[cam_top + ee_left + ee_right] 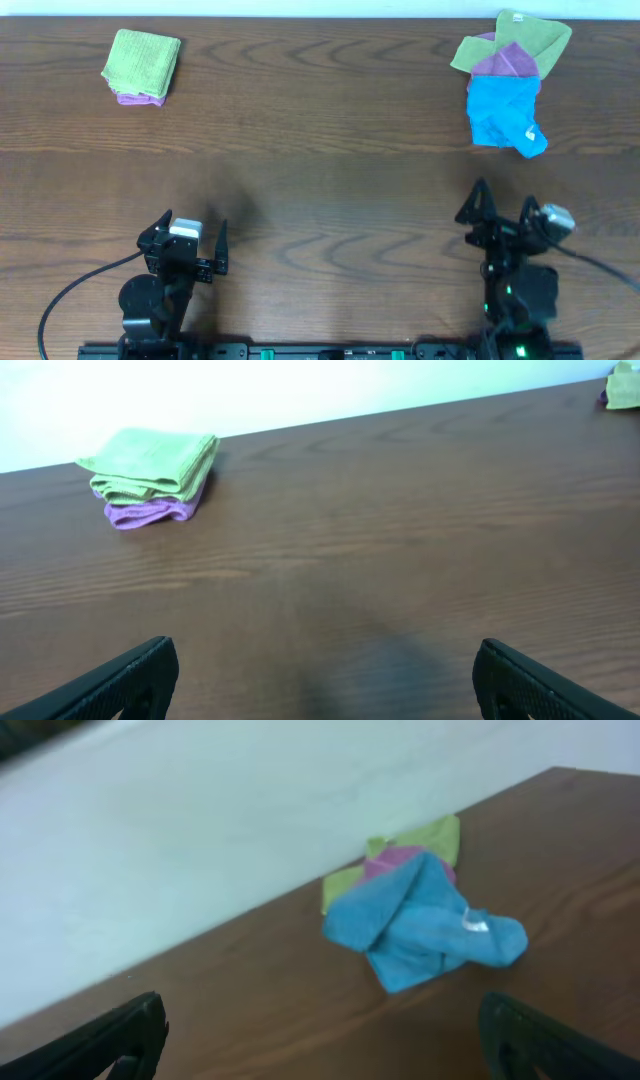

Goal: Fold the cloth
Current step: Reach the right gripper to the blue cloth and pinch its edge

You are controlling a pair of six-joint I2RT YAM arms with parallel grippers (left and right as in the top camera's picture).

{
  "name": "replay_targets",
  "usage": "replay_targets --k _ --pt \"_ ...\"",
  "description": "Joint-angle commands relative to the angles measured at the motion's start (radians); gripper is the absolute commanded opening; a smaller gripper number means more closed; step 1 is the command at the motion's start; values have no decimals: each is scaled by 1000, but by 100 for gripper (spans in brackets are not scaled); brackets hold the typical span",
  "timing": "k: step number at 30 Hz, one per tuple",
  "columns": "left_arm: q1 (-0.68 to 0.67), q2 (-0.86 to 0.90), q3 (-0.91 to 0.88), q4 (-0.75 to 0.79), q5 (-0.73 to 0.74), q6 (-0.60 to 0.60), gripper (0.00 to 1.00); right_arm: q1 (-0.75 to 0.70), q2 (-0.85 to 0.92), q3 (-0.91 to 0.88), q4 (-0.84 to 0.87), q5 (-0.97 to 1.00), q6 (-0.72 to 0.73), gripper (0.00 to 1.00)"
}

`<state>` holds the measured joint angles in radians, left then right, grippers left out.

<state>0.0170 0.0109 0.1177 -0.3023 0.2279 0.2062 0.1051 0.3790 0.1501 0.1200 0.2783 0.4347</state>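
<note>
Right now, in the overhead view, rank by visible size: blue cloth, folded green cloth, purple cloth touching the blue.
Blue cloth and folded green cloth: too alike to rank.
Purple cloth: clearly smallest.

The left tool [325, 685] is facing across the dark wood-grain surface [400, 530], its two black fingers [130, 680] standing wide apart at 7 and 5 o'clock. At 10 o'clock a folded lime-green cloth [150, 458] is lying on top of a purple cloth [140, 513]. At 2 o'clock a scrap of green fabric [625, 385] is showing at the frame edge.
</note>
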Motion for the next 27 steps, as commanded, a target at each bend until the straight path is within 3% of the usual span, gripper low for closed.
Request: replay_targets --k 1,5,15,23,27 --pt "3 -7 -23 -5 -14 -8 95 -58 219 55 76 6 -66 99" --pt "3 -7 -23 -5 -14 -8 95 -151 500 175 154 -2 -66 99" --pt "3 -7 -23 -5 -14 -8 96 -316 1133 605 153 -54 -163 99" --pt "3 -7 -23 -5 -14 -8 95 -409 1339 687 166 -58 -163 99" --pt "3 -7 -23 -5 -14 -8 96 -467 1398 687 180 -161 -163 99"
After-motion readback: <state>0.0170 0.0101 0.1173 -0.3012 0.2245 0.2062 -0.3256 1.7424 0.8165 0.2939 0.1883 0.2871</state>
